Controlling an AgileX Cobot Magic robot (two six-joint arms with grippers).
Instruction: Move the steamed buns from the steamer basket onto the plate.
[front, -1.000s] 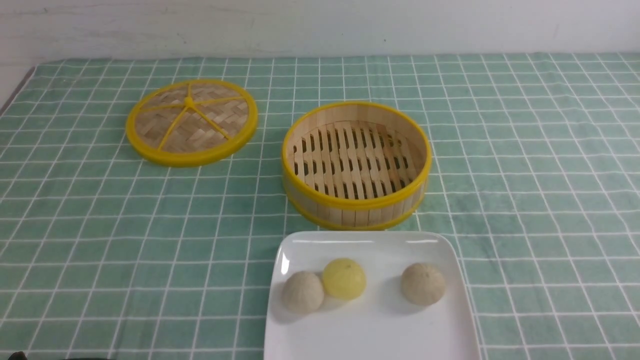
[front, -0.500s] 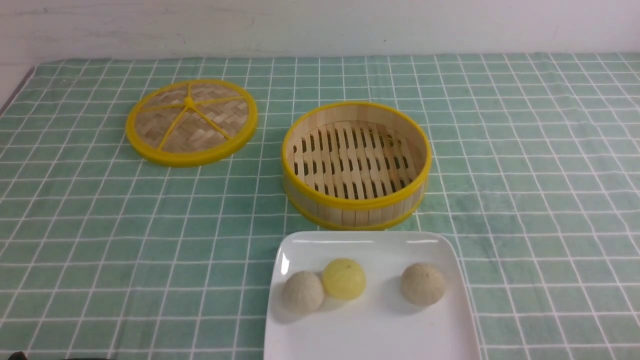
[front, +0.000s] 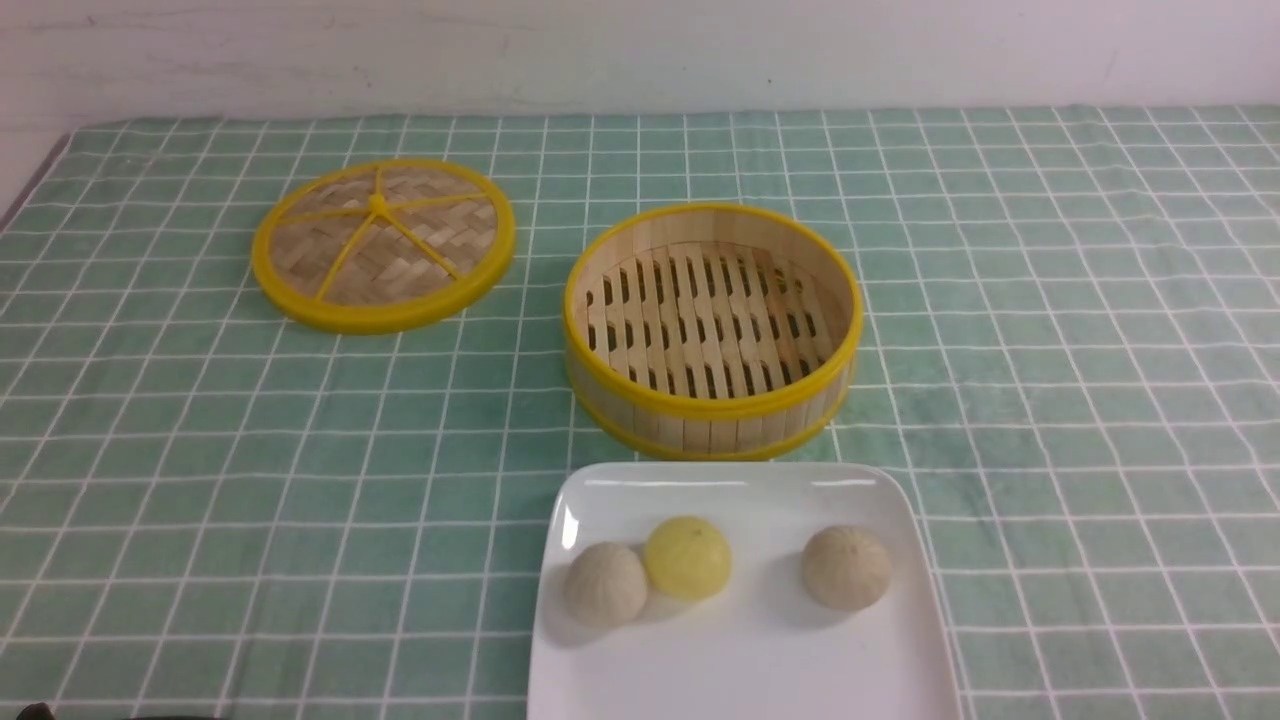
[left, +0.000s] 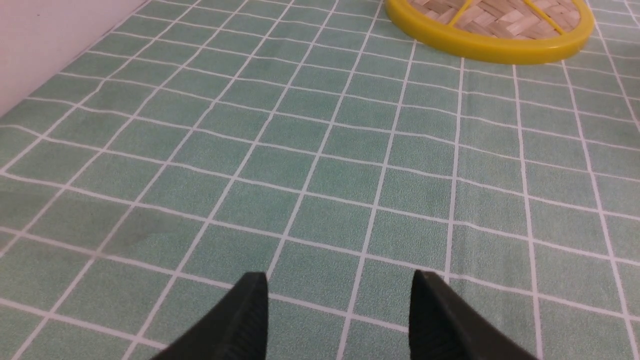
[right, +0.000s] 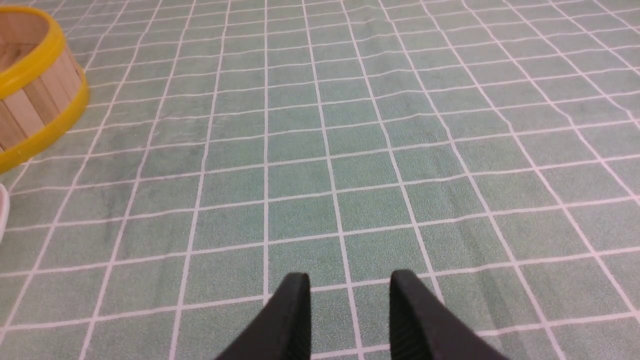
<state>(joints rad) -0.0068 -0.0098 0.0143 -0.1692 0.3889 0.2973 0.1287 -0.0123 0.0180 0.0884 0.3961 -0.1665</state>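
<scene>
— What's closest to us?

— The left tool (left: 335, 295) and the right tool (right: 347, 290), both low over the green checked cloth (front: 1050, 330) on the worktop. Each has its black fingers apart with only cloth between them, so both are released and grasping nothing. The left stands wider than the right.

— And the buns?

— All three are on the plate (front: 740, 660), the white square one at the near edge. One beige bun (front: 604, 584) touches the yellow bun (front: 687, 557) on the plate's left side; the other beige bun (front: 845, 567) sits apart from them on the right.

— The steamer?

— The steamer basket (front: 712, 410) stands upright just behind the plate, with only its slatted floor showing inside. The right wrist camera catches a piece of its wall off to one side.

— Anything further back?

— The lid (front: 383, 243), lying flat on the cloth, farther off and to the left of the basket, well apart from it. Beyond that is the pale wall (front: 640, 50).
</scene>
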